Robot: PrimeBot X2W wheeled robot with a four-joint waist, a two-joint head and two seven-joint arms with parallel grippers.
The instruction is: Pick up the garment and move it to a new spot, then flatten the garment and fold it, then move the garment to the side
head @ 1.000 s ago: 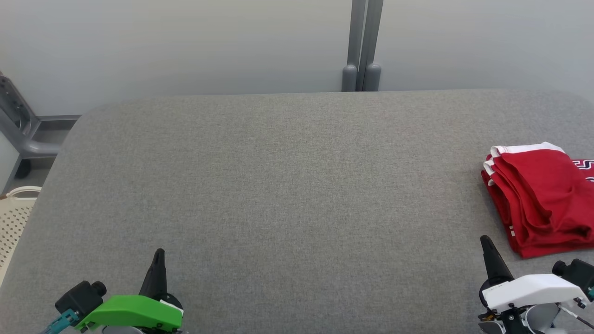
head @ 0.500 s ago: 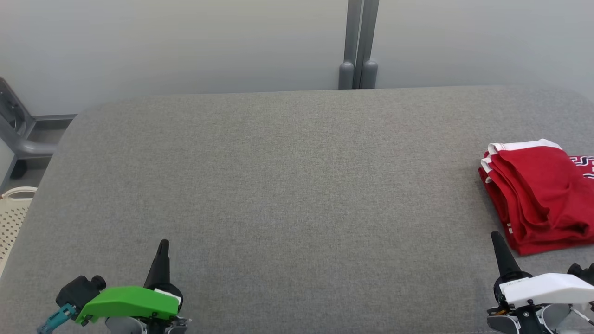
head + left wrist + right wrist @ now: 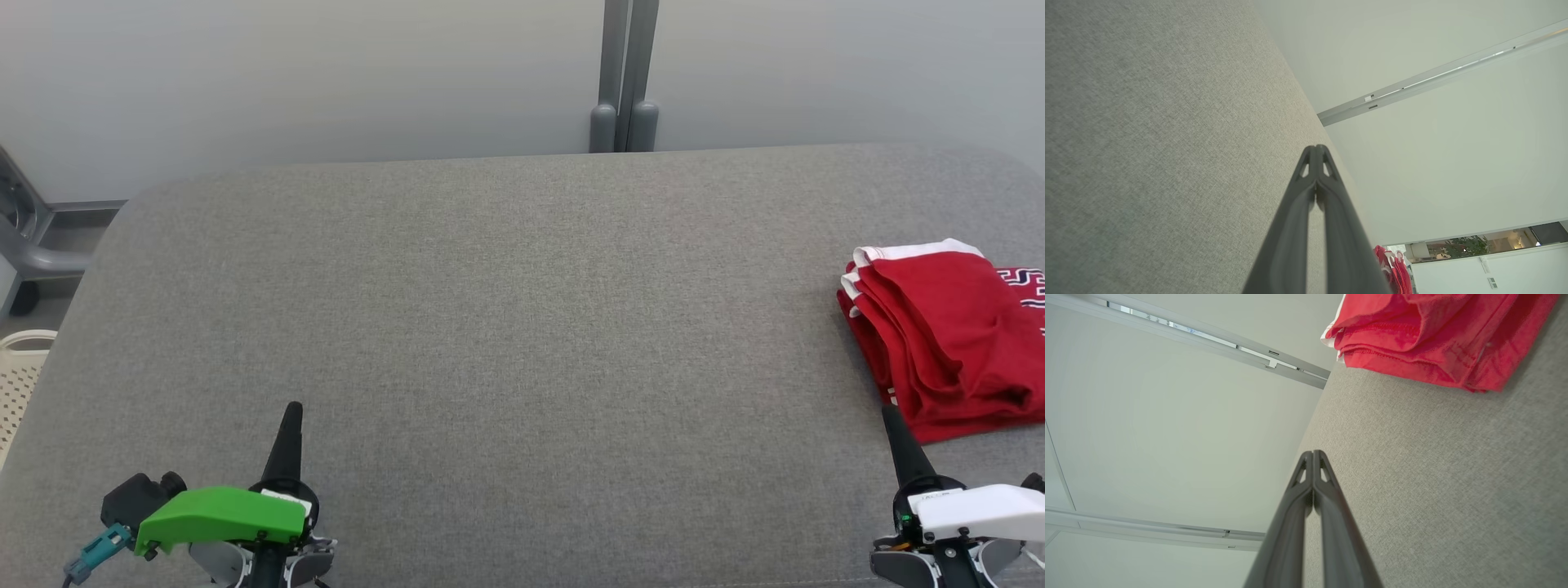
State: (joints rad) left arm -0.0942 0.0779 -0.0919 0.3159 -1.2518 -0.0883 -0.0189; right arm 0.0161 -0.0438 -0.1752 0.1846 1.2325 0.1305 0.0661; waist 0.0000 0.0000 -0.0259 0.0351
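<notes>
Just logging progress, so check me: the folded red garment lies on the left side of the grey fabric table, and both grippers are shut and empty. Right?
Not quite. The head view shows the folded red garment on the robot's right side of the grey fabric table, not the left. The left gripper and right gripper are indeed shut and empty.
</notes>
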